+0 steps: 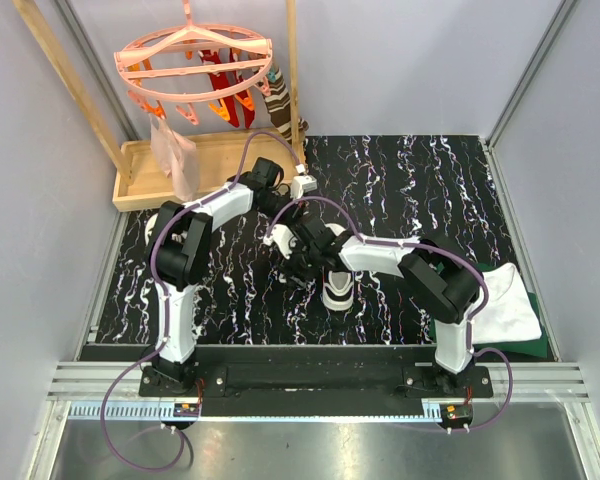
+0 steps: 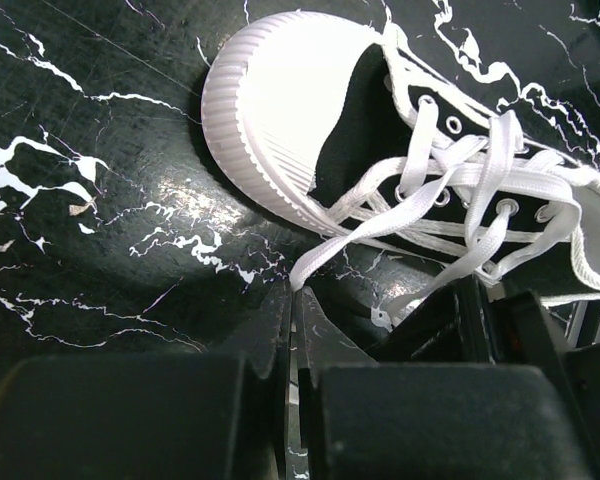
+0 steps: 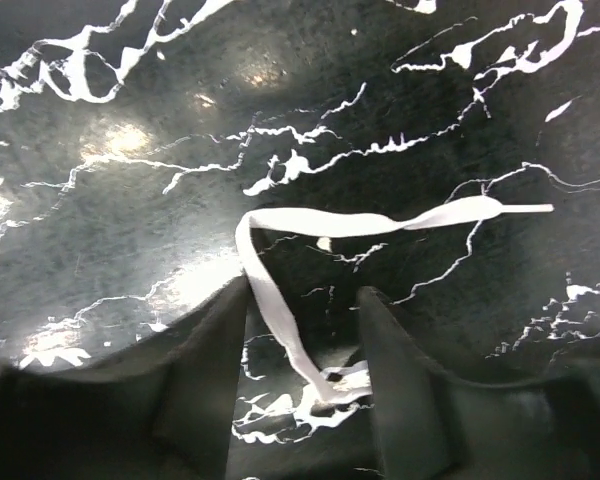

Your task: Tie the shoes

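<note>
The shoe is black canvas with a ribbed white toe cap and loose white laces. The top view places a shoe near the middle of the marbled table, under the right arm. Up close we see the left claw closed on one lace, and the right claw partly open, a lace end lying loose between its fingers.

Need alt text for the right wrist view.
A white shoelace lies bent on the black marbled table, its near stretch running down between the two dark fingers of the right gripper, which stand apart around it.
</note>
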Robot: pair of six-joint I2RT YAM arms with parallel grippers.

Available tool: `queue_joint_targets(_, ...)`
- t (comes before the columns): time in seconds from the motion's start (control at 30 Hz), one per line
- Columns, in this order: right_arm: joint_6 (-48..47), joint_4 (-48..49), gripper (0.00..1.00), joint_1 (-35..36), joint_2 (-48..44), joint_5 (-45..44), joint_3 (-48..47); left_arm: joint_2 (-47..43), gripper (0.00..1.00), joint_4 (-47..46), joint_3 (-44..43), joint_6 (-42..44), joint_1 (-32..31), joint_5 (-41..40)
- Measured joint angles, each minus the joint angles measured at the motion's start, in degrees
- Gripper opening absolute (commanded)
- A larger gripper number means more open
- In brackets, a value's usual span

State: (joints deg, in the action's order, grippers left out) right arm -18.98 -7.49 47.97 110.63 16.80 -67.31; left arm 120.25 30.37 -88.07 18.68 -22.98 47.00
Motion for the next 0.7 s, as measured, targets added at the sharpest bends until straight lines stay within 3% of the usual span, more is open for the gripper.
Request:
queue_joint_targets(0.03, -0.3, 0.2, 0.45, 0.1, 0.1, -0.6, 0.0, 0.0, 0.0, 0.0, 0.0, -0.1, 0.0, 0.1)
queue_joint_targets(0.07, -0.7, 0.2, 0.32, 0.4, 0.1, -1.2, 0.0, 0.0, 0.0, 0.0, 0.0, -0.2, 0.0, 0.1)
queue_joint_targets(0.13, -1.1, 0.3, 0.17, 0.9, 0.1, -2.1, 0.0, 0.0, 0.0, 0.0, 0.0, -0.3, 0.0, 0.2)
queue_joint_targets(0.17, -1.2, 0.3, 0.02, 1.4, 0.0, -2.4, 0.1, 0.0, 0.0, 0.0, 0.0, -0.3, 0.0, 0.2)
queue_joint_targets(0.2, -1.2, 0.3, 0.0, 1.8, -0.1, -2.9, 0.3, 0.0, 0.0, 0.0, 0.0, -0.3, -0.1, 0.2)
queue_joint_targets(0.4, -1.8, -2.7, 0.0, 3.3, -3.3, -6.8, 1.0, -0.2, 0.0, 0.0, 0.0, -0.3, -0.6, 0.2)
queue_joint_targets(0.7, 2.2, -10.0, 0.0, -0.6, -18.8, -5.2, -2.6, -7.8, 0.0, 0.2, 1.2, -1.8, -1.0, -1.0)
